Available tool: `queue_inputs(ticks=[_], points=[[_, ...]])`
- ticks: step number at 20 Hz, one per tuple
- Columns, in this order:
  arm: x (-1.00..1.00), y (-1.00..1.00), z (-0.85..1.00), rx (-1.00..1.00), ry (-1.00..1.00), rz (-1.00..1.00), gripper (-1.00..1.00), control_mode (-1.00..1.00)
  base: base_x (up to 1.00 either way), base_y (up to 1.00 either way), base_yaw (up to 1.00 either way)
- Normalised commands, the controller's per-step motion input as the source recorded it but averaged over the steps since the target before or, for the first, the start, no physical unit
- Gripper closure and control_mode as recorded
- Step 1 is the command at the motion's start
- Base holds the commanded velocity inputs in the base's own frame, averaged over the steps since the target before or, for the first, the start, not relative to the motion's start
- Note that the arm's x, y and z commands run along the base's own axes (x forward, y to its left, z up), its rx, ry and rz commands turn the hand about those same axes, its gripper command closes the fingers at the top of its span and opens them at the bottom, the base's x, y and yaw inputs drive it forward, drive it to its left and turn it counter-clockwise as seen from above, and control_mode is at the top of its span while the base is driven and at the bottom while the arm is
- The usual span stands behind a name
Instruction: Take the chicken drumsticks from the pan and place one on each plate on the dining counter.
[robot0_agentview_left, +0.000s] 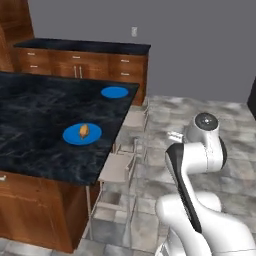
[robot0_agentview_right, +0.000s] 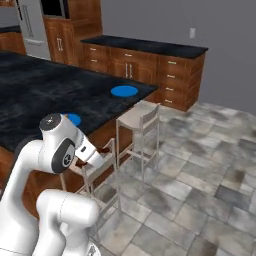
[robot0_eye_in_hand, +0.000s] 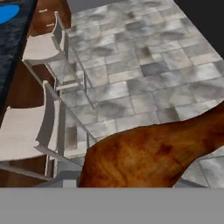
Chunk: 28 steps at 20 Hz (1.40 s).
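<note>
The dark reddish-brown drumstick (robot0_eye_in_hand: 148, 153) looms large in the hand view, hanging over the tiled floor and hiding the fingertips. My gripper (robot0_agentview_right: 104, 151) is shut on it, low beside the dining counter (robot0_agentview_left: 40, 110), above the stools. The golden-tan drumstick (robot0_agentview_left: 84, 131) lies on the nearer blue plate (robot0_agentview_left: 70, 136). The farther blue plate (robot0_agentview_left: 114, 92) sits bare near the counter's corner, and it also shows as the blue plate (robot0_agentview_right: 124, 91) in the right base view. The pan is out of view.
Two pale stools (robot0_agentview_left: 117, 167) (robot0_agentview_left: 135, 119) stand along the island's edge, right under and beside the hand. A wall counter with drawers (robot0_agentview_left: 80, 47) runs behind. Open tiled floor (robot0_agentview_right: 200, 170) spreads to the right.
</note>
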Motion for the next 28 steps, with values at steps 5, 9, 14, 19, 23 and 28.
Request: queue_inputs(ticks=[5,9,14,19,23,28], points=[[0.0,0.0,0.0,0.0,0.0,0.0,1.0,1.0,0.82,-0.98,0.47],[0.0,0.0,0.0,0.0,0.0,0.0,1.0,1.0,0.81,-1.0,0.44],[0.0,0.0,0.0,0.0,0.0,0.0,1.0,1.0,0.86,-0.99,0.44],[0.0,0.0,0.0,0.0,0.0,0.0,1.0,1.0,0.89,-0.94,0.46],[0.0,0.0,0.0,0.0,0.0,0.0,1.0,1.0,1.0,-0.86,0.47],[0.0,0.0,0.0,0.0,0.0,0.0,1.0,1.0,1.0,-0.6,0.52]])
